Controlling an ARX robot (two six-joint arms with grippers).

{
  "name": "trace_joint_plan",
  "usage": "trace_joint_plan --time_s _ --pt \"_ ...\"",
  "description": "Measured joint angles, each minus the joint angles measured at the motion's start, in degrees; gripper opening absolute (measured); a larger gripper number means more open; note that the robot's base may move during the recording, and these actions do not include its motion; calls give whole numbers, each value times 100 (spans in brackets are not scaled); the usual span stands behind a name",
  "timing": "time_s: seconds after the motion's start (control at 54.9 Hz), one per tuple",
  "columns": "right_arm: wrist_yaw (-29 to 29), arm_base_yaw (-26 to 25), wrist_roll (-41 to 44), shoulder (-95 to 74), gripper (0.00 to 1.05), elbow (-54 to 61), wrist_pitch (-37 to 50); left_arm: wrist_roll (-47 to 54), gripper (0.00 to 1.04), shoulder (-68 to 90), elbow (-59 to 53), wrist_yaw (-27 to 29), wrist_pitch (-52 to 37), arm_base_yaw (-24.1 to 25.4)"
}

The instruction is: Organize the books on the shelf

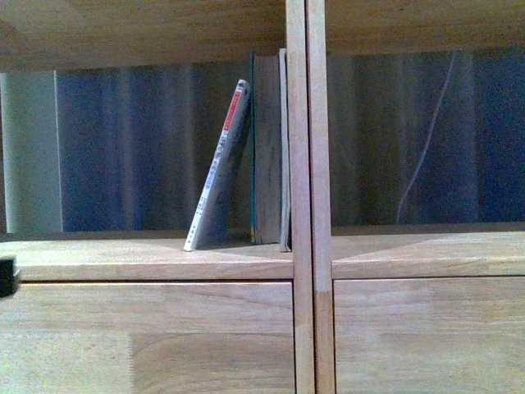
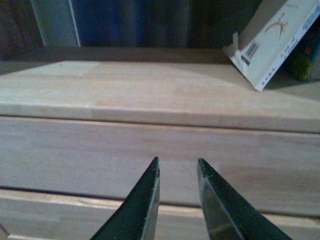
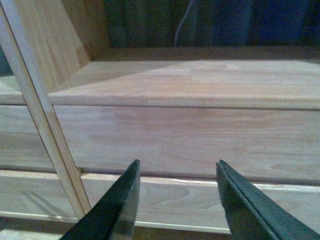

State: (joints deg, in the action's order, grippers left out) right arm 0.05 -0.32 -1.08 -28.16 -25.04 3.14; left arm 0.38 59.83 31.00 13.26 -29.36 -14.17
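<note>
Left claw [image 2: 178, 160] narrowly parted, right claw [image 3: 178, 161] spread, both empty, white paperback [image 2: 272, 42] leaning well beyond left claw

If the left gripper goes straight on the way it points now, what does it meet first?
Probably the drawer front just under the shelf board: the left gripper aims at that wood, open and empty. The white paperback leans well off that line. Depth is unclear.

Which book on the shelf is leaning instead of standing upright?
The thin white paperback with the red-marked spine, leftmost of the row; it tilts against the teal-covered book, which stands upright.
</note>
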Motion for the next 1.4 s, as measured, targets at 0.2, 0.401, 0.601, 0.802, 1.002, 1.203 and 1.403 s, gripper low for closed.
trace_joint_plan --time_s 0.2,0.401,0.601,0.802,1.002,1.203,1.403 --pt "-24 13 55 437 14 748 280 -24 3 -599 -955 -299 -271 376" --pt "-22 13 76 933 3 1443 448 -26 3 -1370 -1829 -671 -365 739" --pt "-22 13 76 1261 3 1786 470 -24 3 -1982 -2275 -1237 -232 1172" --pt "-20 15 76 1543 3 2015 457 -26 3 -2540 -2555 -1329 44 1386" --pt "-20 15 79 2212 3 2129 -251 -26 3 -3049 -2750 -1325 374 1388" --pt "-9 15 79 2529 3 2216 -326 -26 3 -3512 -2850 -1325 715 1392" --pt "-9 15 79 2756 3 2422 -326 -26 3 -3899 -3036 -1322 850 1392"
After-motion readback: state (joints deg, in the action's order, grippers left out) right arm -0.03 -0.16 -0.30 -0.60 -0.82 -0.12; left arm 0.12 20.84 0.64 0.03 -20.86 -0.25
